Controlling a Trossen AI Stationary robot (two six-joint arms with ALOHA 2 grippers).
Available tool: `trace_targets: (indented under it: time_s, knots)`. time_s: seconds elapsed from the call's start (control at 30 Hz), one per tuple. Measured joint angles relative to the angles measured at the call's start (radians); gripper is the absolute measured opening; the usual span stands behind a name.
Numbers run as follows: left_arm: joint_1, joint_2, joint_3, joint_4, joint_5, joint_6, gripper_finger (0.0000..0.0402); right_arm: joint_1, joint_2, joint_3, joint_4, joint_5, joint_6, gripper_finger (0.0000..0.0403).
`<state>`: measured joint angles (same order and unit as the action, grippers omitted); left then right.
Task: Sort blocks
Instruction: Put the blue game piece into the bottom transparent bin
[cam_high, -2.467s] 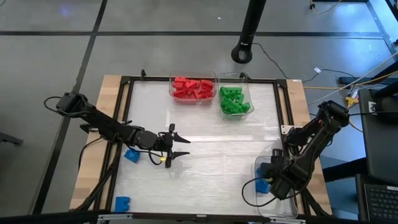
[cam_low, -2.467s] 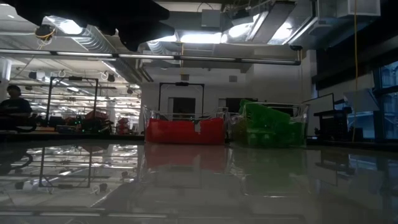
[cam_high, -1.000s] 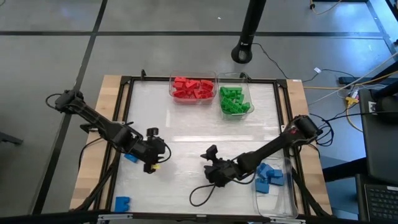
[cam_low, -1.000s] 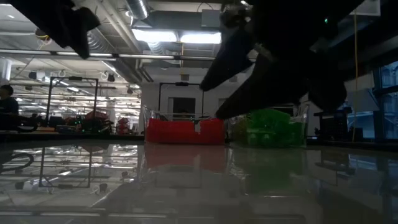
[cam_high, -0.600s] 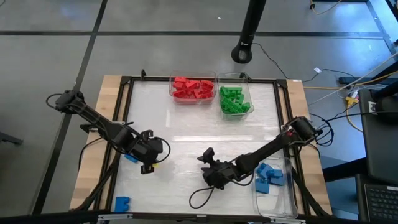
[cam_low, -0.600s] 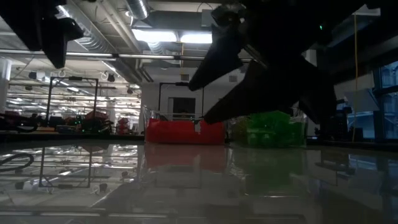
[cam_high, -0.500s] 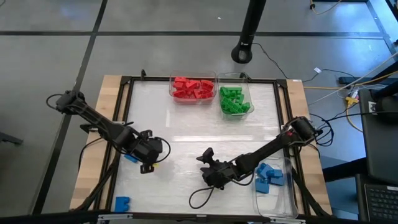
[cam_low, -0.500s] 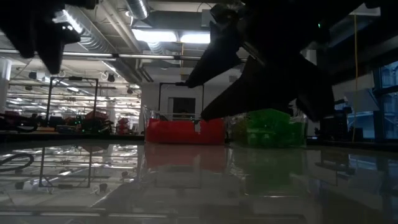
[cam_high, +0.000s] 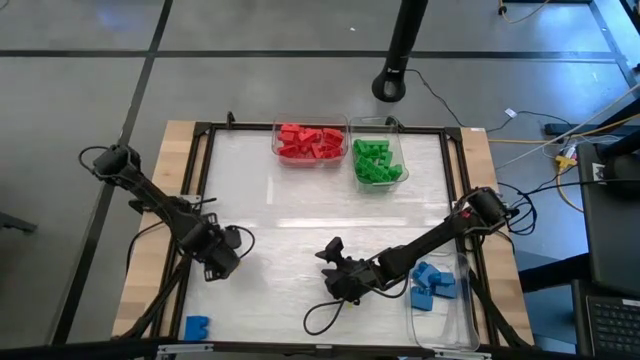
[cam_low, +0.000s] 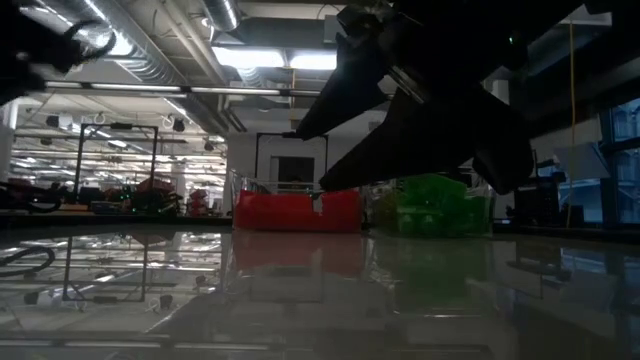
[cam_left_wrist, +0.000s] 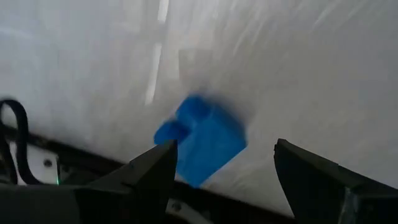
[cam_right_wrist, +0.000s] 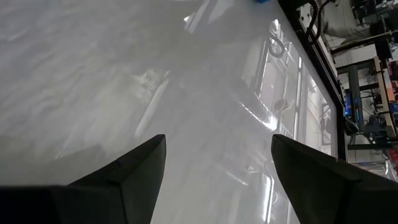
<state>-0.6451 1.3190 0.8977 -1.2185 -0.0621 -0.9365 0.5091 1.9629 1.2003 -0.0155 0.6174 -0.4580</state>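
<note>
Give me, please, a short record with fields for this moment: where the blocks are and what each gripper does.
red blocks: in a clear bin at the table's far edge
green blocks: in the bin beside the red one
blue blocks: several in a bin at the right edge
loose blue block: near left corner
left gripper: open, over another blue block
right gripper: open, empty, mid-table

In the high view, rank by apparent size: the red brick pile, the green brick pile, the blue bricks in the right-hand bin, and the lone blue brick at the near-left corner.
1. Red brick pile
2. Green brick pile, somewhat smaller
3. Blue bricks in the right-hand bin
4. Lone blue brick, clearly smallest
</note>
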Motion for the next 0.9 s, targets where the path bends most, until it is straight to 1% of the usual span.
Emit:
trace_targets:
  time_s: [0.17, 0.4, 0.57, 0.73, 0.9]
  knots:
    - [-0.030, 0.026, -0.082, 0.008, 0.055, -0.030, 0.0252, -0.001, 0.000, 0.000, 0.005, 0.001, -0.002, 0.0292]
    - [-0.030, 0.068, -0.153, 0.056, 0.067, -0.010, 0.0251, -0.008, 0.000, 0.000, 0.022, -0.005, -0.018, 0.0292]
    - [-0.029, 0.088, -0.166, 0.065, 0.094, 0.035, 0.0251, -0.008, 0.000, 0.000, 0.022, -0.005, -0.019, 0.0292]
    - [-0.030, 0.088, -0.166, 0.145, 0.103, 0.106, 0.0251, -0.008, 0.000, 0.000, 0.022, -0.005, -0.019, 0.0292]
    - [-0.030, 0.088, -0.166, 0.156, 0.105, 0.137, 0.0251, -0.008, 0.000, 0.000, 0.021, -0.005, -0.019, 0.0292]
